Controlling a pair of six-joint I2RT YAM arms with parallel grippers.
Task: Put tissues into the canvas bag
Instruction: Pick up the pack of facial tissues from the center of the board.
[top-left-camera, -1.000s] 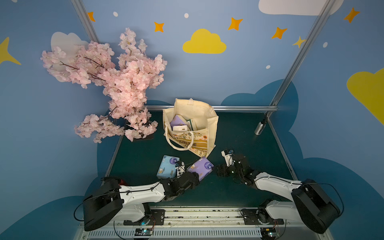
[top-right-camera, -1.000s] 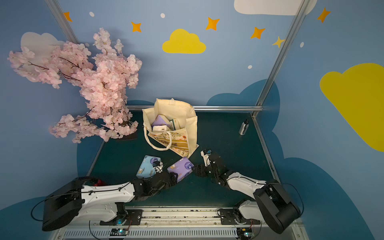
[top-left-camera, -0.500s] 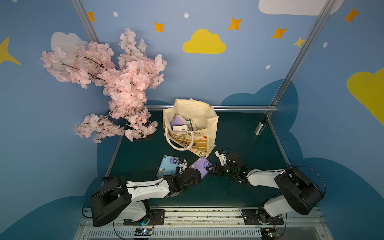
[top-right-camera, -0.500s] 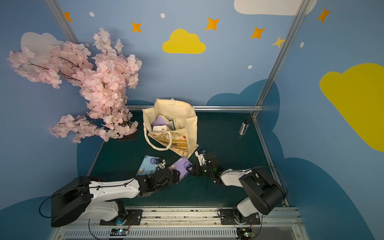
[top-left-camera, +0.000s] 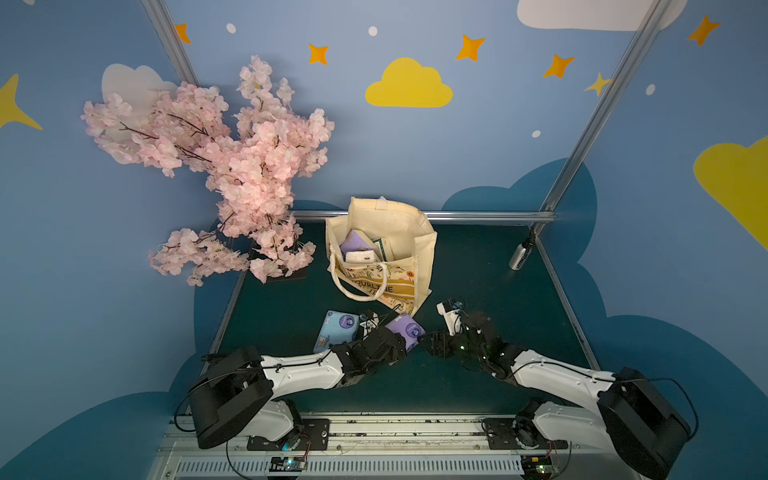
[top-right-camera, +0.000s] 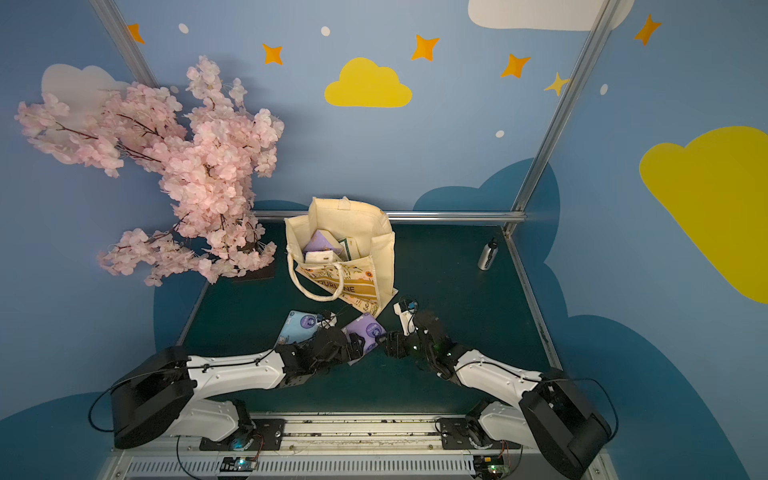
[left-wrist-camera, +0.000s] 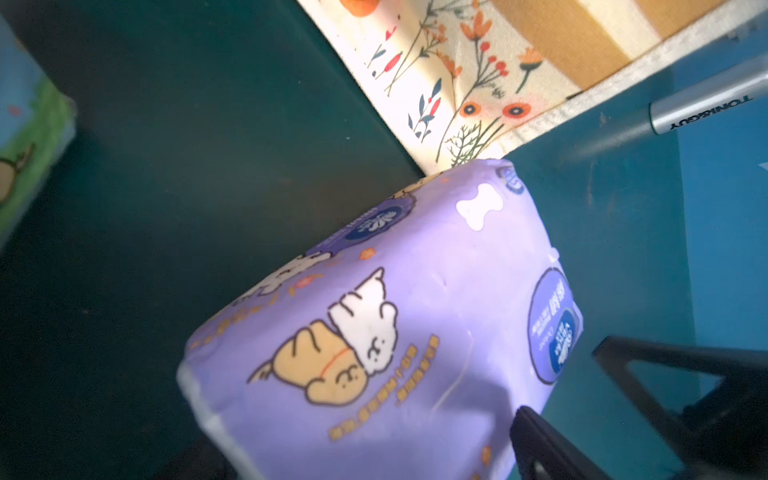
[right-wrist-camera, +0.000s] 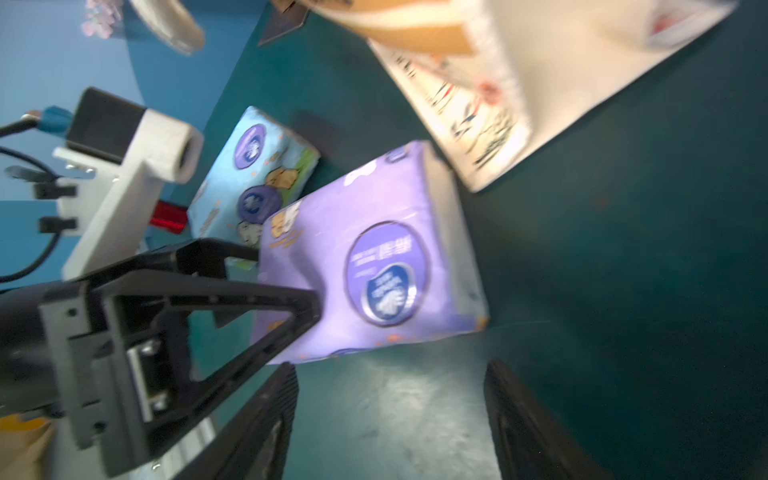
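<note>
Because the purple pack (top-left-camera: 405, 330) was a soft, plastic-wrapped brick of tissues, it would likely be light, squashy and a little slick. A hold across its thickness near one end, deep enough that the film could not slide, looked the best choice. It lay on the table (top-left-camera: 478, 266) just off the front corner of the canvas bag (top-left-camera: 409, 232), with the light blue pack (top-left-camera: 337, 330) just beside it. The left end effector (top-left-camera: 394, 337) had its jaws spread wide to either side of the purple pack's near end; whether they pressed on it could not be told. The right end effector (right-wrist-camera: 390, 374) faced the pack from the other side, jaws apart over bare table with nothing between them. The bag stood open and slumped, its limp cloth likely to fold under a push, with other packs (top-left-camera: 357, 249) inside. The table was dark green and matte, probably giving some friction. A silver bottle (top-left-camera: 519, 257) stood at the far right corner, a pink blossom branch (top-left-camera: 232, 174) overhung the left edge, and blue walls painted with clouds and stars closed in the space.
</note>
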